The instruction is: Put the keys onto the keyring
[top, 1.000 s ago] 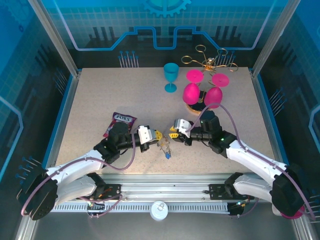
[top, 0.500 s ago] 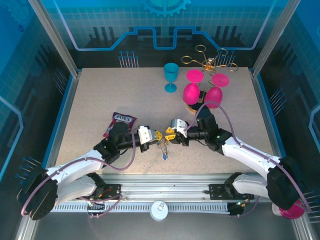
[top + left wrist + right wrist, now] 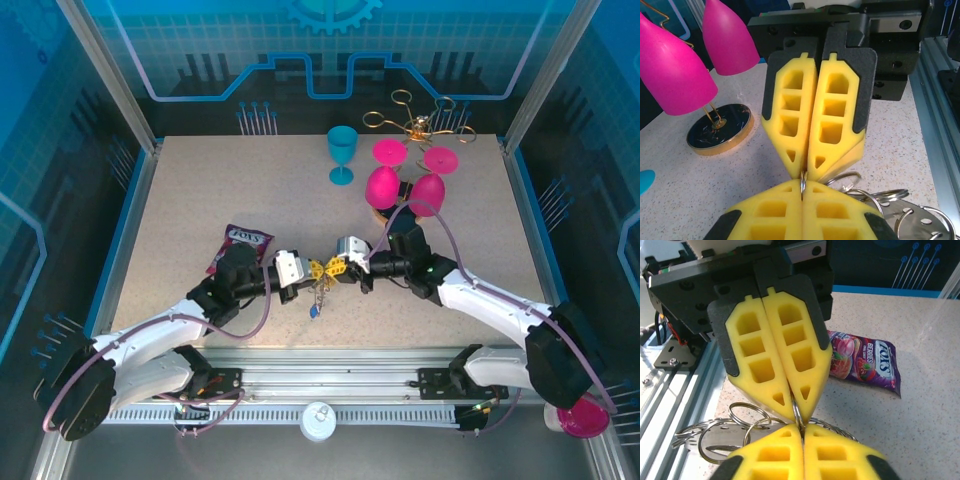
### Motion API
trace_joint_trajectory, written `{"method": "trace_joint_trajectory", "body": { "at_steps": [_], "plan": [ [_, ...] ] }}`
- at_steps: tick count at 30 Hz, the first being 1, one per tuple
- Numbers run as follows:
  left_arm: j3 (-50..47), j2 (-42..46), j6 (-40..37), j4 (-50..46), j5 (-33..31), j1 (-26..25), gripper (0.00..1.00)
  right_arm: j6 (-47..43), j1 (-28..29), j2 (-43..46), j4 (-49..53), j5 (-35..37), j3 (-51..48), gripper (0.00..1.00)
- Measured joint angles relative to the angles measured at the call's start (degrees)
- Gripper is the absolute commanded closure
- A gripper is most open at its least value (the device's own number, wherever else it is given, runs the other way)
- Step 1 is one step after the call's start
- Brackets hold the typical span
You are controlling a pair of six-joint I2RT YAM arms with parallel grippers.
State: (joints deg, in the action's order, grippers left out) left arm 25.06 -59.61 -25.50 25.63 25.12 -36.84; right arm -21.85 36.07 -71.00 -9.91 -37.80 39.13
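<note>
My left gripper (image 3: 317, 268) and right gripper (image 3: 339, 268) meet tip to tip near the table's front middle. Both are shut on one thin metal ring (image 3: 802, 181), seen edge-on between the yellow pads. In the left wrist view my left gripper (image 3: 802, 194) is at the bottom and the right gripper (image 3: 808, 170) at the top. The right wrist view has my right gripper (image 3: 802, 432) below the left gripper (image 3: 797, 407). The keys (image 3: 319, 293) dangle under the tips, a blue-headed one (image 3: 314, 310) lowest. Silver split rings (image 3: 747, 412) and a coiled loop (image 3: 840, 429) hang beside the pinch; whether the pinched ring is the keyring I cannot tell.
A purple candy bag (image 3: 240, 243) lies just left of the left wrist. Two pink goblets (image 3: 381, 186) hang upside-down on a gold rack with a dark base (image 3: 720, 129) behind the right arm. A teal goblet (image 3: 342, 152) stands at the back. The front rail (image 3: 320, 385) is close below.
My right gripper has slid left until its tips touch the left gripper's and shut on the ring. The dangling keys have swung slightly left.
</note>
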Motion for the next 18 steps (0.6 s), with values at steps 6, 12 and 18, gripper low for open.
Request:
{"method": "trace_joint_trajectory", "body": {
  "at_steps": [6,12,18],
  "plan": [
    [-0.09,0.00,-0.07,-0.26,-0.28,-0.02,0.84,-1.44,0.02,0.04,2.80,0.42,1.16,1.00],
    [4.81,-0.35,-2.36,-10.69,-2.16,-0.09,0.83,-7.50,1.46,0.04,16.33,4.44,8.04,1.00],
    [12.70,-3.26,-6.67,-22.93,-2.36,-0.11,0.89,-13.97,3.87,-2.14,29.81,11.91,17.25,1.00]
  ]
}}
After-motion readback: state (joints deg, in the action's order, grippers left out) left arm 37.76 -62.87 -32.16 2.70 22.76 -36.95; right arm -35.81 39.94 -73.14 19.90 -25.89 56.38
